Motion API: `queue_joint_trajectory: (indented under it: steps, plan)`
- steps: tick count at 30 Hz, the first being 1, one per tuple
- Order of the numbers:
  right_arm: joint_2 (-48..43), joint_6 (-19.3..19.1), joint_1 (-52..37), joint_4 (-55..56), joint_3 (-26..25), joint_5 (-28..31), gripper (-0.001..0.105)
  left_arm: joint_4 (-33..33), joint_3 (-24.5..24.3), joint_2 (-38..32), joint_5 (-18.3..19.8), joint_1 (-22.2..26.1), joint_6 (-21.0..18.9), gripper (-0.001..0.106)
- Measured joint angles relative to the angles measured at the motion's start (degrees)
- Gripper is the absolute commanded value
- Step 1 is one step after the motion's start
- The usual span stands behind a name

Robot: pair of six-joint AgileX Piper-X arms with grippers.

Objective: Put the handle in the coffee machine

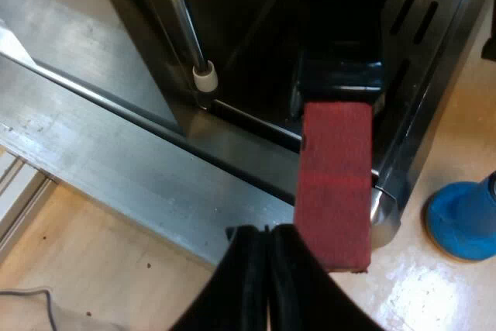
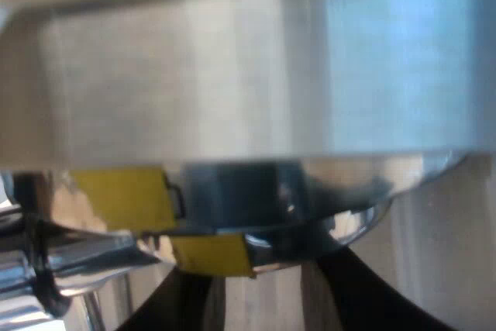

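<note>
The holder's dark handle [image 1: 341,36] reaches out from the espresso machine's front [image 1: 256,52] over the slotted drip tray [image 1: 415,13], and its red end [image 1: 337,184] points toward me. My left gripper [image 1: 269,257] is shut, its black fingers pressed together with nothing between them, right beside the red end. My right gripper [image 2: 263,281] is open, its fingers spread just under a rounded shiny metal body [image 2: 248,91] that is very close to it. What that metal body is I cannot tell.
The steam wand [image 1: 186,25] with a white tip [image 1: 204,77] hangs near the handle. A blue tamper [image 1: 465,222] stands on the pale tabletop by the machine's corner. A metal rail [image 1: 116,160] runs past the machine. A chrome pipe [image 2: 46,269] is near my right gripper.
</note>
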Motion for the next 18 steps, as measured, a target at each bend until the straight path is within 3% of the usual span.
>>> queue_joint_trajectory:
  steps: [6, 10, 18]
  plan:
    - [0.0, 0.0, 0.0, -0.1, 0.0, 0.0, 0.027, -5.0, 0.0, 0.0, -0.4, 0.0, -1.6, 0.001]
    - [0.0, 0.0, 0.0, -0.1, 0.0, 0.0, 0.027, -8.5, 0.0, 2.1, -0.4, 0.0, -4.8, 0.001]
    - [0.0, 0.0, 0.0, -0.1, 0.0, 0.0, 0.027, -7.5, 0.0, 5.2, 0.1, 0.0, -4.7, 0.001]
